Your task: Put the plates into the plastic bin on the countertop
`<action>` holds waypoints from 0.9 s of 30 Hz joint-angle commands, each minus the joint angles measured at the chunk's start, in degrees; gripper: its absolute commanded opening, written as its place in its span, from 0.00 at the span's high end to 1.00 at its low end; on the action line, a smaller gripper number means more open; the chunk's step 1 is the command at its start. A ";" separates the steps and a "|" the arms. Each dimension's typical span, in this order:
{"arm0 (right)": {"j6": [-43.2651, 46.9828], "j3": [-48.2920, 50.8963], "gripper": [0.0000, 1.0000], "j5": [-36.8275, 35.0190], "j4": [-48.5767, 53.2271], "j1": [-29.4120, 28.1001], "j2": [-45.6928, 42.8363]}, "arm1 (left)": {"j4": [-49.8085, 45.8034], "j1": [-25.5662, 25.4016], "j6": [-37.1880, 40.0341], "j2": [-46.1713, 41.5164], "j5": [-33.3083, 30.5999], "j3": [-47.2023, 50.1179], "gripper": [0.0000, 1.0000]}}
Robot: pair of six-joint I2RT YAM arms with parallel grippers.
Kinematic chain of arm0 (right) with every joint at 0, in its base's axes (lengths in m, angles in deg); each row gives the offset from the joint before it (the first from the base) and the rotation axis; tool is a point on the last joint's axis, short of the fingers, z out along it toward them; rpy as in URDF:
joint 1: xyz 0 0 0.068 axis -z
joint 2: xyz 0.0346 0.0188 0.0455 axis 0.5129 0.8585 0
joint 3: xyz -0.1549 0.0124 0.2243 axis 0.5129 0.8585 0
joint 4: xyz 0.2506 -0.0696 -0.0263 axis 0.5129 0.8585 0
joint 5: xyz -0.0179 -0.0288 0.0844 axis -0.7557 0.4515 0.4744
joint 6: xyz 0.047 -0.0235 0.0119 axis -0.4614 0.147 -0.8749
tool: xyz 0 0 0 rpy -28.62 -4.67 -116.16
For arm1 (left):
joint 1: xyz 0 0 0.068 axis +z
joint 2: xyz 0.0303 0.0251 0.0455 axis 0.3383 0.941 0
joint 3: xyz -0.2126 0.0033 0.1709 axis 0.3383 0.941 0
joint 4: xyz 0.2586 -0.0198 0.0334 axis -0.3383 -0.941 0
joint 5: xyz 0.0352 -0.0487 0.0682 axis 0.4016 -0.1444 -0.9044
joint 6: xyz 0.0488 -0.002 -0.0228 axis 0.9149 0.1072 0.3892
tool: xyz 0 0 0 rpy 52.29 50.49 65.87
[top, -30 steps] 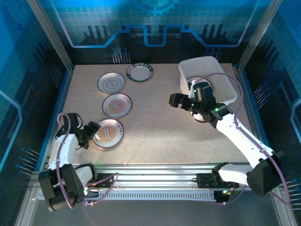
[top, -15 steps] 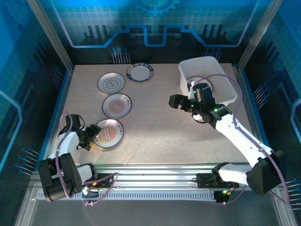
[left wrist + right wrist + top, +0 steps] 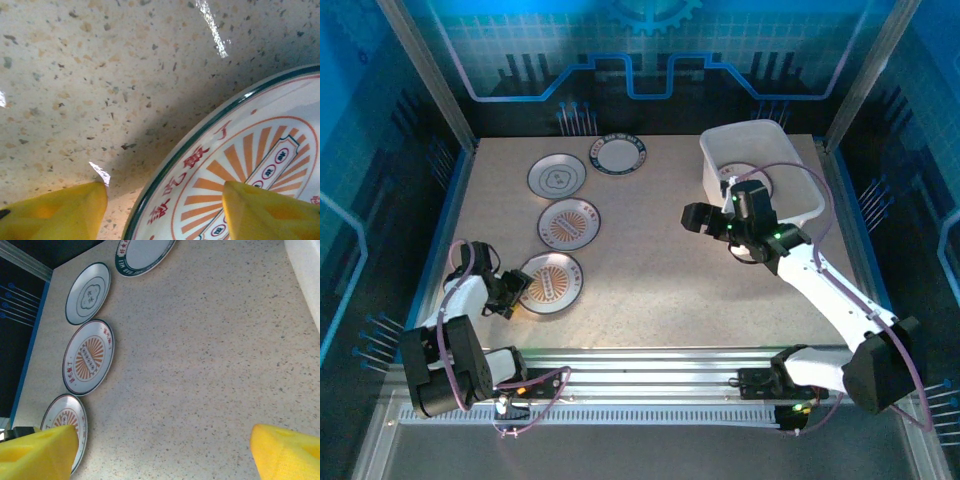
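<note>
Left tool [image 3: 513, 291] astride the rim of the small round white plate with the orange sunburst centre [image 3: 550, 283], lower left of the overhead frame.
Its jaws stand apart, one finger outside the rim, one over the plate lying flat to its right; the right tool [image 3: 690, 215], open and empty, is nearer the white rectangular plastic bin [image 3: 750, 128], upper right.
</note>
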 commanded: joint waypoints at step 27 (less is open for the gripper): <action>-2.63 2.59 0.11 1.52 -3.37 1.76 0.44 | 2.85 -5.52 2.26 -2.40 4.72 -0.10 0.80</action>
